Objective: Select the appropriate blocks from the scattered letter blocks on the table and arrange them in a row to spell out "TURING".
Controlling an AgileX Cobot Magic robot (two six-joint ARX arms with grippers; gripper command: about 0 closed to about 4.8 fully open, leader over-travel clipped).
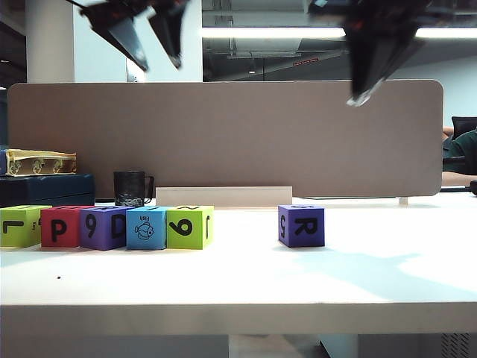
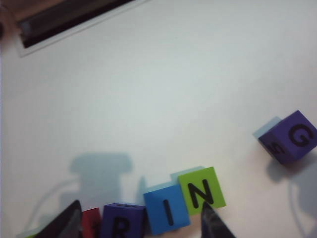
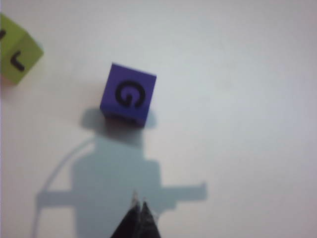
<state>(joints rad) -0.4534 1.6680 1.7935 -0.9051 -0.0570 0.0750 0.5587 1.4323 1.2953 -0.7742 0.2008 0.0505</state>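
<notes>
Exterior view: nearest the camera runs the thick front edge of the white worktop; on it five letter blocks stand touching in a row at the left, whose top faces in the left wrist view read R, I, N at the row's end, so the word appears built as far as N. The purple block bearing G on top stands well apart to the right, judged the last piece to be brought against the lime green N block. Above, the left hand hangs clear of the row, fingers spread and holding nothing; the right hand hangs above the worktop near the G block, fingers pressed together, touching nothing. Farthest back stand a black mug and the divider panel.
</notes>
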